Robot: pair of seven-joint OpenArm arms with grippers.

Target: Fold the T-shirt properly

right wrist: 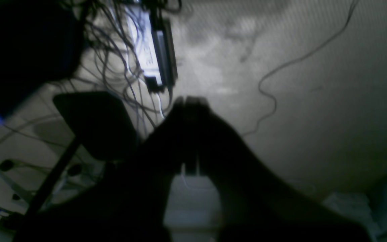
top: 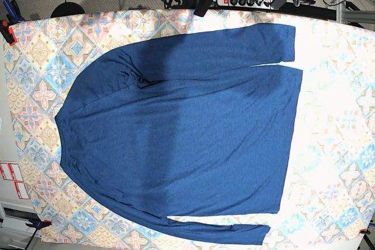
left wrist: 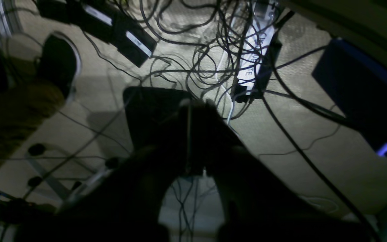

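T-shirt (top: 181, 139): dark navy, long-sleeved, spread flat across the patterned desk (top: 345, 144), unfolded. Collar end toward the base view's left, hem toward its right. One sleeve laid along the top edge of the body, cuff at upper right; other sleeve laid along the bottom edge, cuff near lower right. Minor wrinkling near the upper-left shoulder; otherwise smooth.

No arm over the garment in the base view. Both wrist views aimed off the desk, at floor (right wrist: 314, 117) with tangled cables (left wrist: 193, 50) and a power strip (left wrist: 254, 57). Left claw (left wrist: 193, 107): clenched, fingers pressed together, nothing between them. Right claw (right wrist: 191, 101): likewise clenched and empty. Both well apart from the cloth.

Assessment: folding not begun; first step judged to be the approach and first grasp.

Recommended for that step:
- Open both claws before descending.
- Pinch only the top layer at shoulder and hem corners of one long side.
- Lift both ends level, to keep the fold line straight.
- Tuck the sleeve inside the fold rather than leaving it trailing.
- Smooth the shoulder wrinkles first, or risk locking them in.

Risk noted: soft knit likely to stretch and drag if pulled from one end only.
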